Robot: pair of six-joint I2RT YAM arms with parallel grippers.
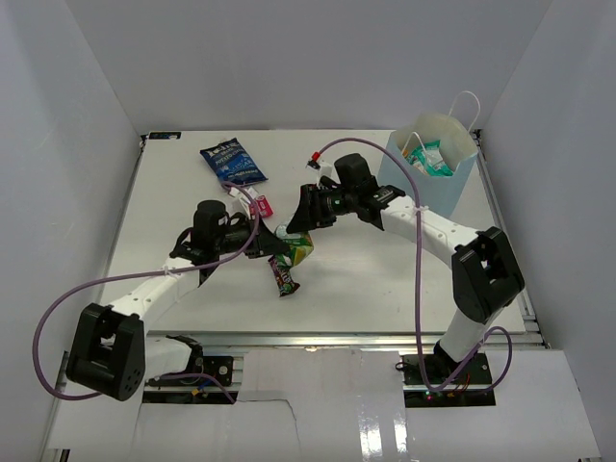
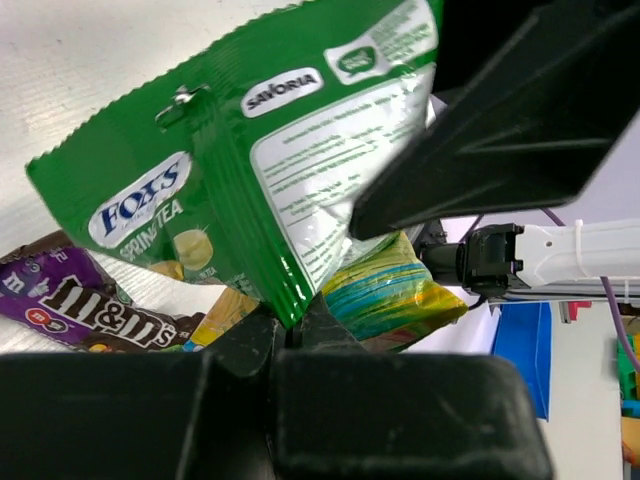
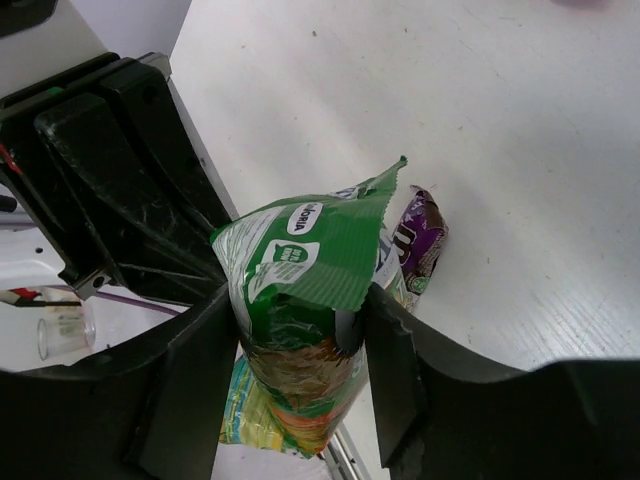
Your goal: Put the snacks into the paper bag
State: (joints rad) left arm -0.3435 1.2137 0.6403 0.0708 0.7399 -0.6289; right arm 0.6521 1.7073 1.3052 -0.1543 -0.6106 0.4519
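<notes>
My left gripper [image 2: 290, 330] is shut on the bottom corner of the green packet [image 2: 250, 170] and holds it up above the table. My right gripper [image 3: 300, 350] is open, with a finger on either side of the same green packet [image 3: 300, 300] and a thin gap at one finger. In the top view both grippers meet at the table's middle, the left [image 1: 258, 236] and the right [image 1: 300, 223]. Below lie the purple candy bar [image 1: 282, 276] and a yellow striped packet [image 2: 400, 290]. The light-blue paper bag [image 1: 450, 183] stands at the far right with a teal packet [image 1: 430, 159] inside. The orange chip bag is out of view.
The dark blue bag [image 1: 231, 162] lies at the far middle-left, and the pink packet [image 1: 260, 205] lies just beyond my left gripper. White walls enclose the table on three sides. My right arm's cable [image 1: 416, 241] loops near the paper bag.
</notes>
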